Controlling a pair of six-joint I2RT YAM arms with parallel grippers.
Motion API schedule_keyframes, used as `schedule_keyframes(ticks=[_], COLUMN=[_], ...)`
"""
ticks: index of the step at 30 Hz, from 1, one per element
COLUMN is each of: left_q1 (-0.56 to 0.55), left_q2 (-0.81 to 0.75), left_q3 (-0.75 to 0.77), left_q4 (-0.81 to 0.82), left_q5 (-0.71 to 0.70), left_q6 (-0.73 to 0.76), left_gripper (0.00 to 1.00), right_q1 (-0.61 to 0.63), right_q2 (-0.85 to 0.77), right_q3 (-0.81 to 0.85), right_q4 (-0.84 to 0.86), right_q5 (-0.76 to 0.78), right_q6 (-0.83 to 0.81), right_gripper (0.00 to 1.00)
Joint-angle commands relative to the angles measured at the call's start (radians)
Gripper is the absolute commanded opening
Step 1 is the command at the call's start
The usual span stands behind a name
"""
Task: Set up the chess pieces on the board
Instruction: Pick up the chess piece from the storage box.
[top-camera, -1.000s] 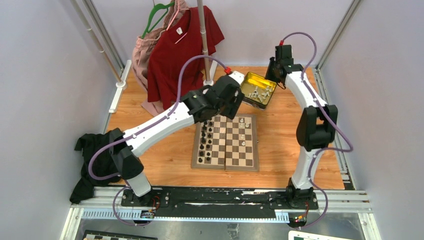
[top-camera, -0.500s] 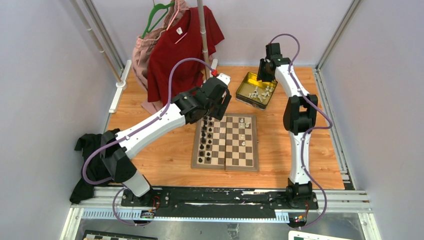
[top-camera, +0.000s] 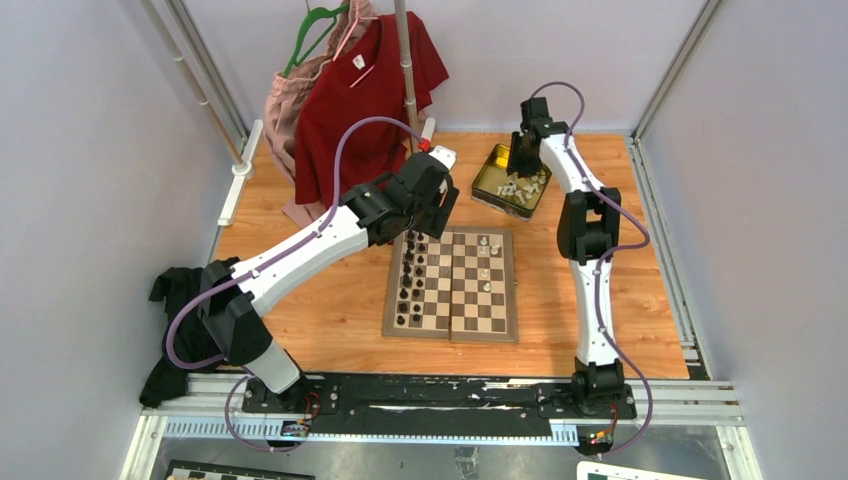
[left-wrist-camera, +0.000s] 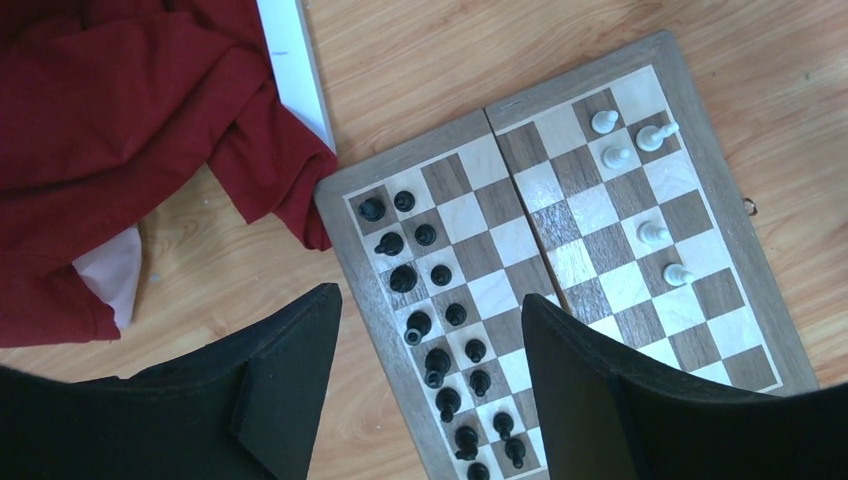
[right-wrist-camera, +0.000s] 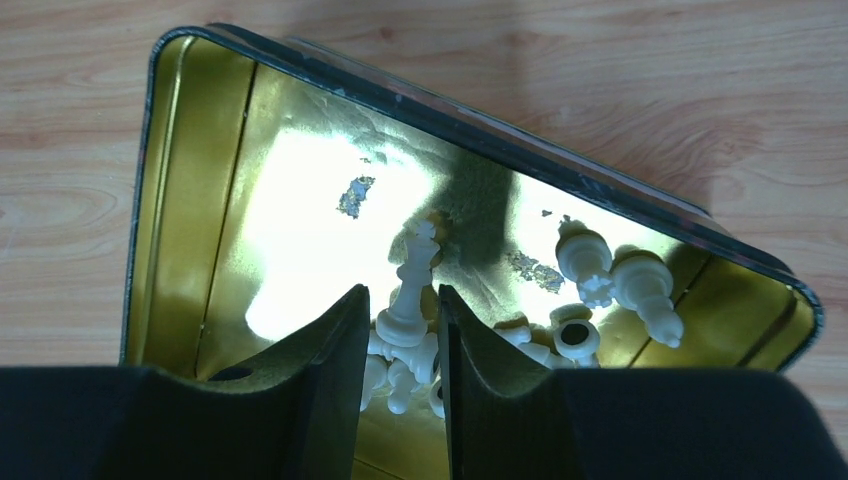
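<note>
1. As we are looking down into the gold tin (right-wrist-camera: 190, 200), the right gripper (right-wrist-camera: 400, 296) is hanging low inside it. The tin is sitting on the wooden table (right-wrist-camera: 620, 90), just beyond the far right corner of the board (top-camera: 470, 305).
2. Its two fingers (right-wrist-camera: 320, 380) are standing close on either side of a cream king (right-wrist-camera: 415, 265), which is lying on its side. We cannot tell whether they are pinching it or only flanking it.
3. More cream chess pieces (right-wrist-camera: 645, 285) are lying jumbled on the tin's shiny floor, some beside the fingers and some partly hidden beneath them.
4. We are seeing the left gripper (left-wrist-camera: 430, 315) hovering above the board's far left corner, its jaws spread wide and carrying nothing.
5. The board is lying open and flat on the table. Black pieces (left-wrist-camera: 403, 278) are filling two files along its left side.
6. Five cream figures (left-wrist-camera: 653, 233) are standing scattered on the right half, toward the far end.
7. A red shirt (left-wrist-camera: 120, 130) is hanging down to the table, close to the board's far left corner.
</note>
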Motion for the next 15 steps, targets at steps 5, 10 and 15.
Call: schedule_keyframes(ticks=[5,10,15], left_q1=[0.017,0.024,0.033], left_q2=[-0.039,-0.036,-0.036], left_q3=[-0.024,-0.027,-0.042], left_q4=[0.043,0.044,0.049], left_q5=[0.035,0.046,0.059], left_q6=[0.017,0.023,0.021], left_gripper=[0.72,0.72,0.72], right_q1=[0.020,0.020,0.020], right_q2=[0.067,0.097,0.106], right_q3=[0.096,0.128,0.122], right_q4=[-0.063,-0.086,-0.098], right_q5=[0.009,0.013,0.022], right_q6=[-0.007,-0.005,-0.009], right_gripper=[0.36,0.37,0.32])
